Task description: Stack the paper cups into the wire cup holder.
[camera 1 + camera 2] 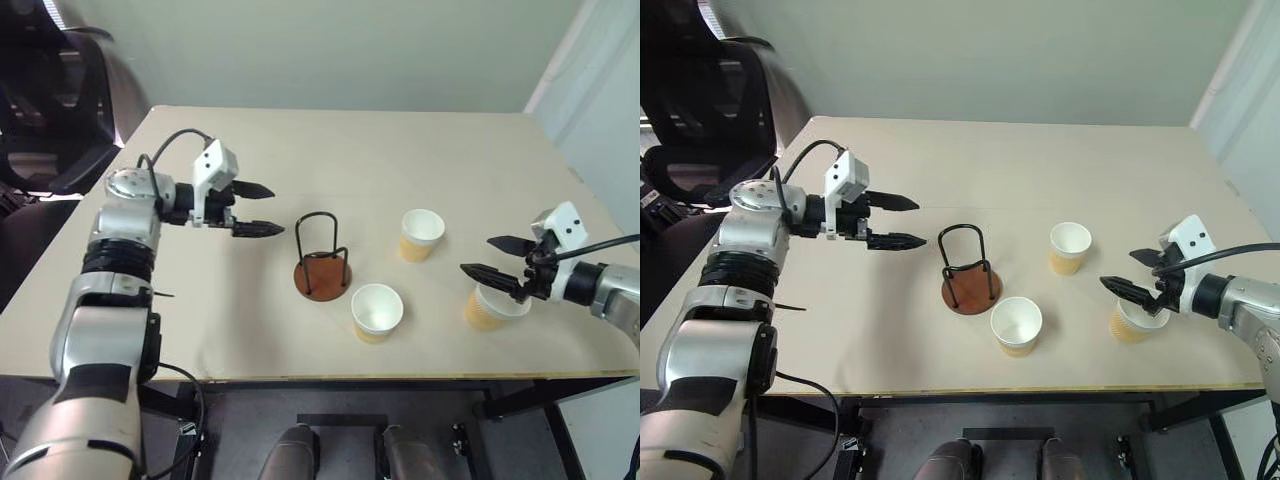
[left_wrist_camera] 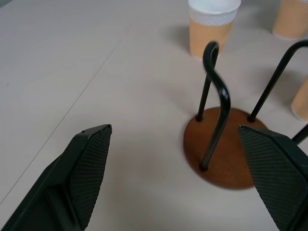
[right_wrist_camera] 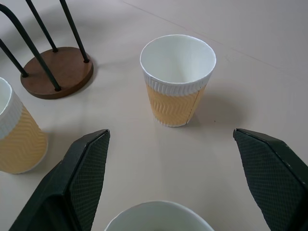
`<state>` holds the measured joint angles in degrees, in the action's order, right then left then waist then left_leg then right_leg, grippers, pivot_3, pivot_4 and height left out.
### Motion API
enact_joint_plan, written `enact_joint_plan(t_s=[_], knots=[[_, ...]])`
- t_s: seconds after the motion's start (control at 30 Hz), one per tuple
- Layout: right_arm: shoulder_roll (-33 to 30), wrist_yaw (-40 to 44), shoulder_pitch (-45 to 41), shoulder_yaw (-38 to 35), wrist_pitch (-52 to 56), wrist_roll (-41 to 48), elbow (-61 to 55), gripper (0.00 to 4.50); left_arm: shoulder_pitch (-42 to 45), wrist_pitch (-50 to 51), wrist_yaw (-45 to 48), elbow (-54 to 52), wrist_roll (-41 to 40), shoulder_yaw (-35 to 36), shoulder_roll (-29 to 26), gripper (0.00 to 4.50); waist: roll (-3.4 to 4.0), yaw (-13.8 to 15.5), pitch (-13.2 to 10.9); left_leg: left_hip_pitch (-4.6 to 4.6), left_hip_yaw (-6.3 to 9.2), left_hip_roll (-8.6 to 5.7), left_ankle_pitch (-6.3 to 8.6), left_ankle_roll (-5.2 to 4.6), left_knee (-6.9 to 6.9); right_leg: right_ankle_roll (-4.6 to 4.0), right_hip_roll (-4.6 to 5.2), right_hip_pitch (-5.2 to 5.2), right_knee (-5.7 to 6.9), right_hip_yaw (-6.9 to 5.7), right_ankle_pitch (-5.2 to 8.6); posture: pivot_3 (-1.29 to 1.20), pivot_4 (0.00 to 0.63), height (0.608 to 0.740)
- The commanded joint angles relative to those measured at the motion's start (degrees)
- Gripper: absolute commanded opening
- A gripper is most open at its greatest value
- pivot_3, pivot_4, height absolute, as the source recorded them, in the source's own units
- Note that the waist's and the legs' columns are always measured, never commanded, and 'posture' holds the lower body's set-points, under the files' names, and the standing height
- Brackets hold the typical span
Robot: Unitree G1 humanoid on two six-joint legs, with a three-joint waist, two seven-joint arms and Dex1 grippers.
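The wire cup holder (image 1: 322,262) stands empty; three paper cups (image 1: 421,235) at its three o'clock are empty, unmarked. Left gripper (image 1: 255,209) and right gripper (image 1: 497,259) gape wide, holding nothing.

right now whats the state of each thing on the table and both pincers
black wire cup holder on brown disc base: upright, empty
far tan paper cup: upright, empty, standing free
near tan paper cup: upright, empty, standing free
right tan paper cup: upright, under right pincer
left pincer: open, holding nothing
right pincer: open, holding nothing
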<state>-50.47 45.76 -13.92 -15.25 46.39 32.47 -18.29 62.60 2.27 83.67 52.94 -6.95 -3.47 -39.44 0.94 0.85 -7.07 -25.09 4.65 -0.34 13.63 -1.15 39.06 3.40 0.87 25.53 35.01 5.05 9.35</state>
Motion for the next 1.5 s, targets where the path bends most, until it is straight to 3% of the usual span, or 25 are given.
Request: enact_joint_plan(t_s=[0.03,0.4,0.73,0.87,1.2,1.5], knots=[[-0.9,0.1,-0.6,-2.1,-0.1,1.0,-1.3,4.17,-0.4,0.0,-0.2,-2.1,-0.5,1.1,-0.3,4.48,0.00,0.2,0.0,-0.01,0.00,0.00,0.00,0.00,0.01,0.00,0.00,0.00,0.00,0.00,0.00,0.00,0.150,0.740],[-1.2,0.5,-0.8,-1.6,-0.2,0.9,-1.0,4.17,-6.3,4.4,-2.6,-9.0,-3.1,1.9,2.2,4.48,0.00,0.1,0.0,-0.01,-0.01,0.00,0.01,-0.02,0.02,0.08,0.01,0.01,0.02,-0.01,-0.05,0.00,0.150,0.740],[-1.1,0.3,-0.6,-1.9,-0.1,1.0,-1.2,4.17,-6.5,3.5,-6.6,-7.1,-3.5,2.5,5.8,4.48,0.00,0.2,0.0,-0.01,-0.02,-0.01,-0.01,-0.05,0.10,0.11,0.01,-0.02,0.03,0.01,-0.07,0.00,0.150,0.740],[-1.2,0.3,-0.7,-2.1,0.0,1.1,-1.3,4.17,-7.4,3.5,-6.3,-7.4,-3.6,2.1,6.4,4.48,0.00,0.2,0.0,0.01,-0.02,-0.01,-0.01,-0.05,0.07,0.41,0.01,-0.02,0.02,0.00,-0.24,0.00,0.150,0.740],[-1.2,0.1,-1.1,-2.1,0.1,1.5,-1.2,4.17,-9.0,5.4,-3.1,-8.3,-2.6,0.9,5.5,4.48,0.00,0.3,0.0,0.00,-0.04,-0.01,-0.02,-0.05,0.09,0.24,0.01,-0.02,0.02,0.02,-0.15,0.00,0.150,0.740],[-0.9,-0.5,-0.7,-2.3,0.1,2.0,-1.6,4.17,-8.7,2.2,-6.7,-5.2,-0.9,1.2,5.5,1.41,0.00,0.2,0.0,0.00,-0.04,-0.01,-0.02,-0.05,0.09,0.26,0.01,-0.03,0.02,0.02,-0.16,0.00,0.150,0.740]])
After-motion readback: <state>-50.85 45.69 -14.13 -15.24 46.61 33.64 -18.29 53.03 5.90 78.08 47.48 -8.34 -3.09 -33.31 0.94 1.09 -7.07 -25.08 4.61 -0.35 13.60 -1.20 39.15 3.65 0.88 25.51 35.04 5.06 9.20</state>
